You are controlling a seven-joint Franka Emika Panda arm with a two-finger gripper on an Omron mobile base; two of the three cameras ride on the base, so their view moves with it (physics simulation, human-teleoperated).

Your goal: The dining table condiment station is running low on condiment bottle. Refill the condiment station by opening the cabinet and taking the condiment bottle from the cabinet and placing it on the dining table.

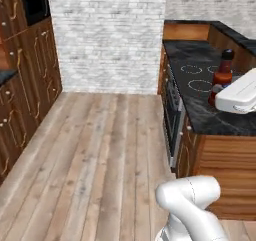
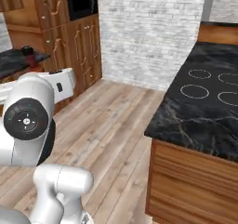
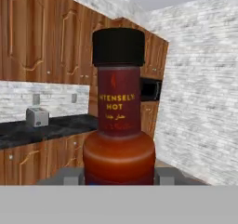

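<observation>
At three o'clock in the left base view, the condiment bottle (image 1: 223,74) stands upright above the dining table (image 1: 200,107), a slab of black marble threaded with pale veins over horizontal wood panelling, with thin white burner rings drawn on its top. The bottle is slim, its glassy red-brown body swelling below a narrower neck and a ribbed black cap; the white arm hides its lower part, so I cannot tell if its base touches the marble. From the hand view the bottle (image 3: 119,121) rises dead centre towards twelve o'clock, its dark label reading "INTENSELY HOT". The gripper (image 3: 119,179) is clamped on its rounded base, one grey fingertip (image 3: 69,177) at eight o'clock and the other at four, jaws about half spread. Behind, at ten o'clock, the cabinet (image 3: 28,32) shows carved arch panels in reddish wood, over a whitewashed brick wall (image 3: 204,79) and black countertop (image 1: 100,150).
</observation>
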